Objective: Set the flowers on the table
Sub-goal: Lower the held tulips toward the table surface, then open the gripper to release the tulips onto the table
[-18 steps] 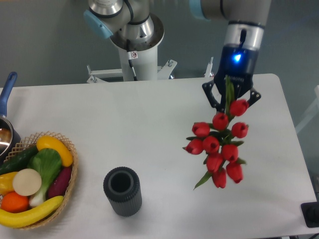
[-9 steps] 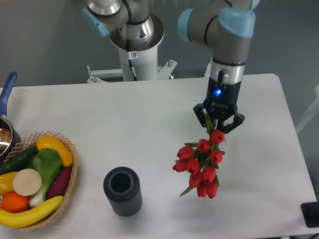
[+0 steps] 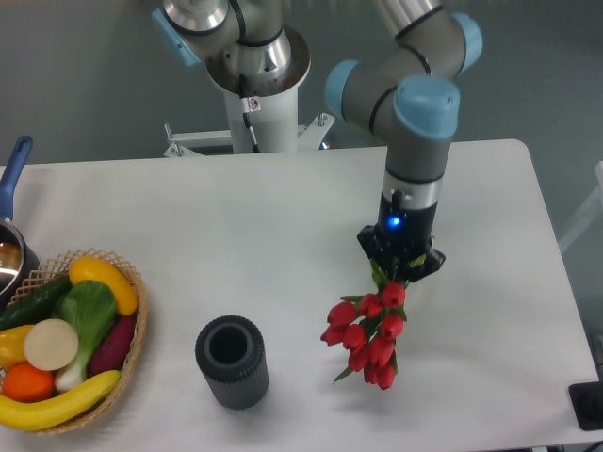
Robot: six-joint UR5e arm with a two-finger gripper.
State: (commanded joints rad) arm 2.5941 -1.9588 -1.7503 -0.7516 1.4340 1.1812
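While you count, note one bunch of flowers (image 3: 366, 332), about nine red buds, one dark ribbed cup (image 3: 232, 362) at its nine o'clock, and one basket (image 3: 135, 325). Your arm stands near vertical over the table (image 3: 236, 235), pincer (image 3: 399, 268) clamped on the stems, buds hanging toward six o'clock.

I work in what looks like a robotics lab or test cell. My base sits on a white pedestal (image 3: 252, 104) bolted behind a bare white table (image 3: 236, 235), with a plain grey wall beyond. The props are staged: a wicker basket of vegetables (image 3: 66, 339), a ribbed dark vase (image 3: 232, 362), a blue-handled pot (image 3: 11, 226) at the edge.
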